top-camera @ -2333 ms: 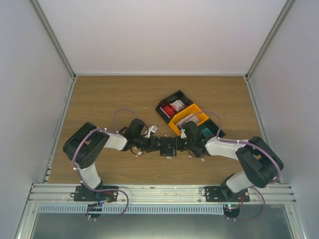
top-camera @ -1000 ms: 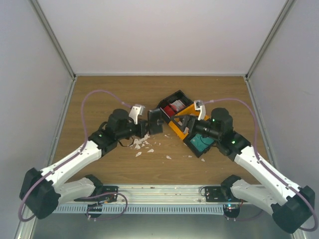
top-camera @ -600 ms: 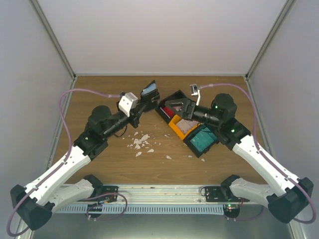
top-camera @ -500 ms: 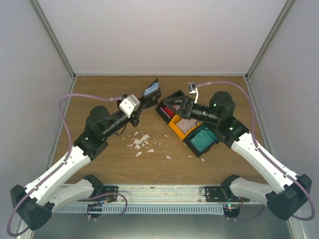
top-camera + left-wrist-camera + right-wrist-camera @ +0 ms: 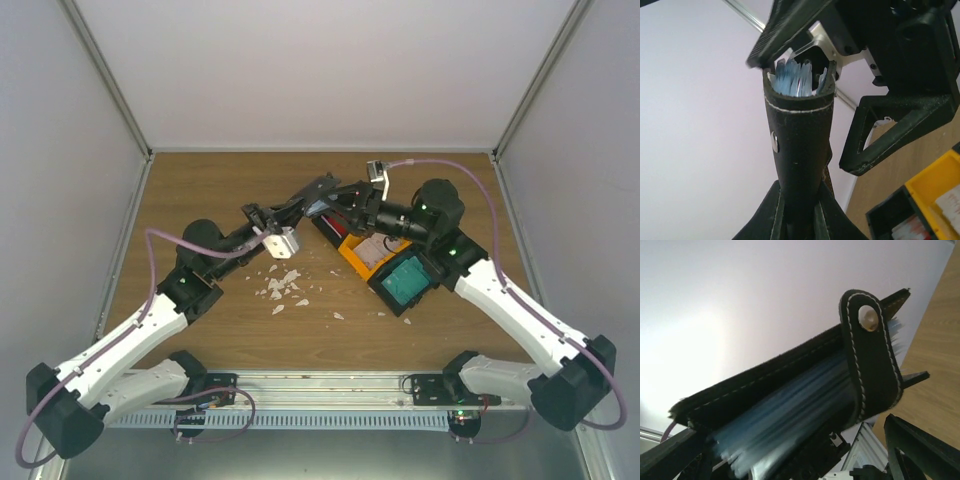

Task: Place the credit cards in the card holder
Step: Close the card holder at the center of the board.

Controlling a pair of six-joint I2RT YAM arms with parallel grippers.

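Aloft over the counter (image 5: 200,190), black card holder (image 5: 799,145) clamped in left pincer (image 5: 292,207), pale-blue pockets fanned, right pincer (image 5: 346,196) spread wide about its free end, credit cards (image 5: 378,247) lying in trays (image 5: 347,252) below.

One camera looks down on the whole bench (image 5: 200,190) from above and behind me. Both wrist cameras sit close, tilted up at the card holder (image 5: 799,150) all three share.

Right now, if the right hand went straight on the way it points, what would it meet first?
The card holder held by the left hand, close in front of the right hand; exact depth is unclear.
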